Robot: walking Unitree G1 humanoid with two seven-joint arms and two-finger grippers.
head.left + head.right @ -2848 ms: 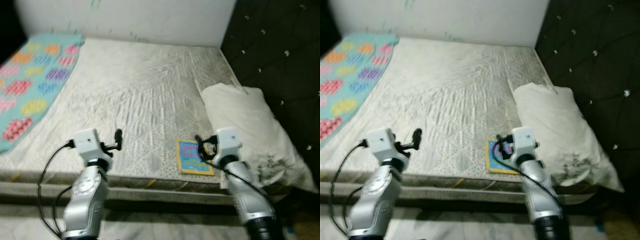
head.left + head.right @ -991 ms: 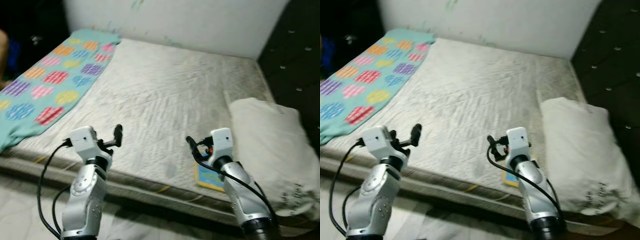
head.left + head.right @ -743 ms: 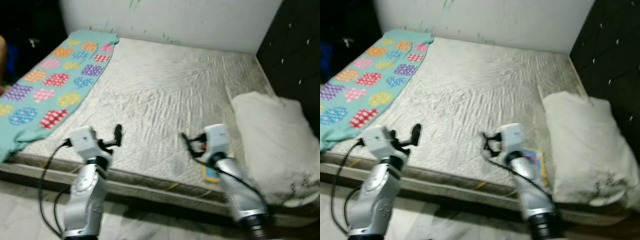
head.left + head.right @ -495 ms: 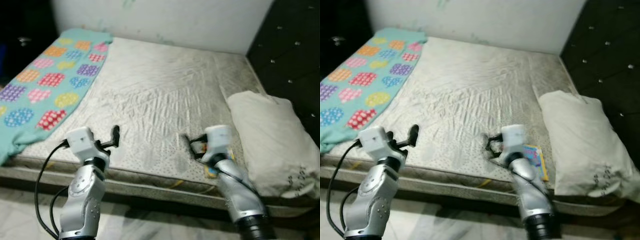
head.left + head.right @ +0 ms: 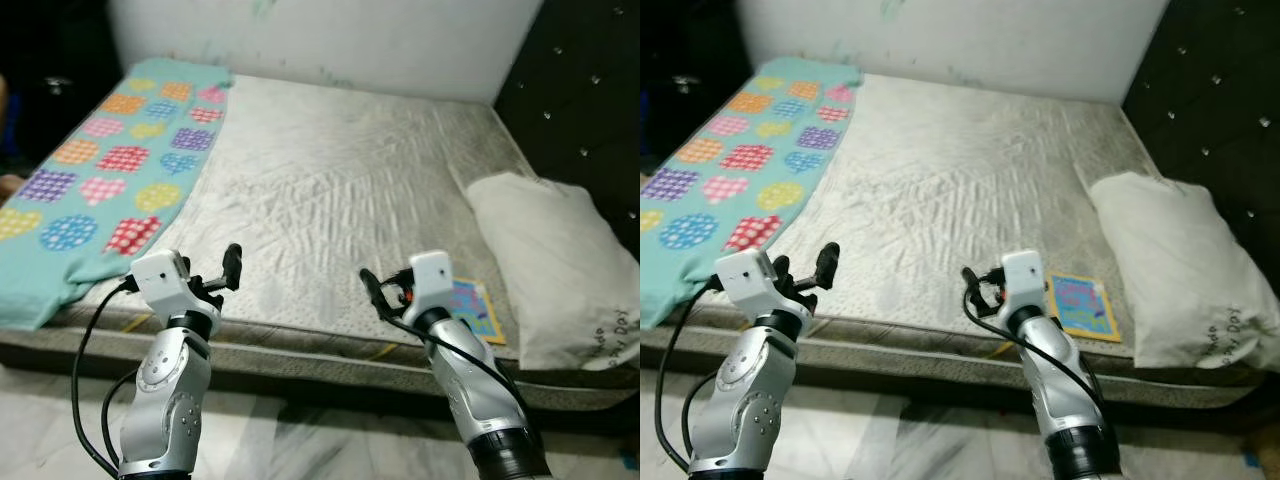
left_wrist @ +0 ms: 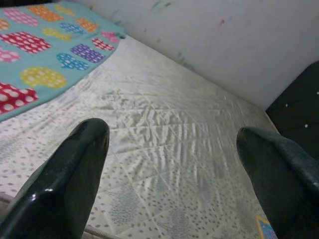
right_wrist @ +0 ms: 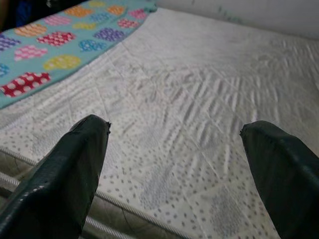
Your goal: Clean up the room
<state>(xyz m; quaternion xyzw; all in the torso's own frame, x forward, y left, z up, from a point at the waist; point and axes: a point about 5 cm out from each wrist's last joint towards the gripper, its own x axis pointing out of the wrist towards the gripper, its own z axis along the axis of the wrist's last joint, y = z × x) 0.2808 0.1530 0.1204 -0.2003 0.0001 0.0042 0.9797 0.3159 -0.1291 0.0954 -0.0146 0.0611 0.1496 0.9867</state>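
A small colourful book [image 5: 1083, 305] lies flat on the bed [image 5: 340, 190] near its front edge, just beside the white pillow [image 5: 560, 265], its long axis running roughly from the front edge toward the wall. It sits to the right of the right gripper [image 5: 372, 290], close by, so that arm is plainly the nearer one. Both grippers hover at the mattress edge with fingers spread wide and empty (the left gripper [image 5: 228, 270] is well apart from the book). A patterned teal blanket [image 5: 100, 170] covers the bed's left side.
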